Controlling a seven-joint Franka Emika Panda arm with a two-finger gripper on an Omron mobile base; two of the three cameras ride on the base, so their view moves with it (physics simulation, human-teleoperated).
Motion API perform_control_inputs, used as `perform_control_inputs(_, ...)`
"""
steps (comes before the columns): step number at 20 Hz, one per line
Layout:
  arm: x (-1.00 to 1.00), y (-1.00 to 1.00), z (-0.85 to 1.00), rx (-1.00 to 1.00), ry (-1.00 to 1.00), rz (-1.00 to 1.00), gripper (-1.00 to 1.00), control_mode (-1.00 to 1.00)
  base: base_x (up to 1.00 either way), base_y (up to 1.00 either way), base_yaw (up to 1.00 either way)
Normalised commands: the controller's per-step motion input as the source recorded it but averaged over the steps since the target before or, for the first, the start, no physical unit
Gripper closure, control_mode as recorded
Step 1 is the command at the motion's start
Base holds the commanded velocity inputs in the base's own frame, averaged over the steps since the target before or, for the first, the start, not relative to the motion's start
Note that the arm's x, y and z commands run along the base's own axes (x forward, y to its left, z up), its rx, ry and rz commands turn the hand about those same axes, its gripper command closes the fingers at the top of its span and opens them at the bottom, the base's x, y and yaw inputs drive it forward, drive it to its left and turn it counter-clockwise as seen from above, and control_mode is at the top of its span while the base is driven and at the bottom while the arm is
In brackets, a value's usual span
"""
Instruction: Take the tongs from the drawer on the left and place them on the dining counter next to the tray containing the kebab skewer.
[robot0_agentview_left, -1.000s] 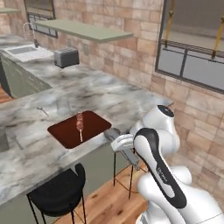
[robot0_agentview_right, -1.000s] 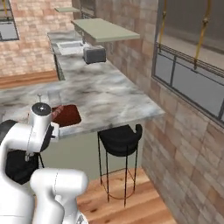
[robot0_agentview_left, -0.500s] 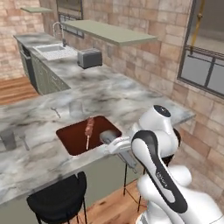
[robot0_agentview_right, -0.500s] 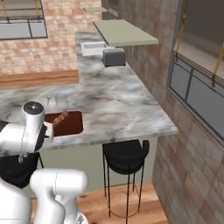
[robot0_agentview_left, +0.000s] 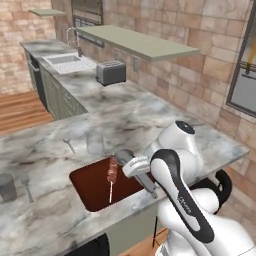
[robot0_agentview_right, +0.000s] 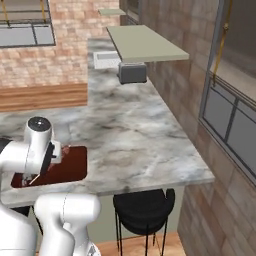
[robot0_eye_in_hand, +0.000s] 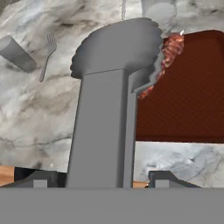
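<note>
On the dining worktop (robot0_agentview_left: 150, 117), read left to right in the left base view — a small grey cup (robot0_agentview_left: 7, 186) with a fork (robot0_agentview_left: 27, 189) just beside it, a second small utensil (robot0_agentview_left: 68, 145), a clear glass (robot0_agentview_left: 95, 143), then the tray (robot0_agentview_left: 92, 187) carrying the kebab skewer (robot0_agentview_left: 111, 175), its meat end toward the glass. Over the tray's right part hangs the tool (robot0_agentview_left: 145, 181), clamped on the tongs (robot0_agentview_left: 131, 162), whose rounded end reaches out above the skewer's meat. In the hand view the tongs (robot0_eye_in_hand: 111, 113) rise broad and grey between the fingertips (robot0_eye_in_hand: 162, 177), covering part of the tray (robot0_eye_in_hand: 188, 100) and the meat of the skewer (robot0_eye_in_hand: 168, 54); cup (robot0_eye_in_hand: 16, 54) and fork (robot0_eye_in_hand: 46, 57) lie to the left on bare marble.

Change over the last second: both base views have swung, so the base has been driving along the worktop — the tray now sits closer and more central, while the arm holds the same carrying pose. The things on the worktop have not moved. The fetching stage therefore appears complete, and the drawer lies outside these views. What remains, by this reading, is the set-down: the tongs sit above the tray rather than beside it, so a shift toward open marble — free on the tray's right side — seems needed before release.
</note>
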Motion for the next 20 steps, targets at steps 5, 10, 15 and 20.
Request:
perform_control_inputs(5, 0.00, 0.00, 0.00, 0.00, 0.00, 0.00, 1.00, 1.00, 0.04, 0.09, 0.36)
perform_control_inputs(10, 0.12, -0.17, 0.01, 0.04, 0.00, 0.00, 1.00, -1.00, 0.00, 0.00, 0.04)
perform_control_inputs(15, 0.37, -0.87, 0.30, 0.08, -0.02, 0.00, 1.00, -1.00, 0.00, 0.00, 0.00)
perform_control_inputs(20, 0.32, -1.00, 0.07, -0.01, 0.03, -0.08, 1.00, -1.00, 0.00, 0.00, 0.00)
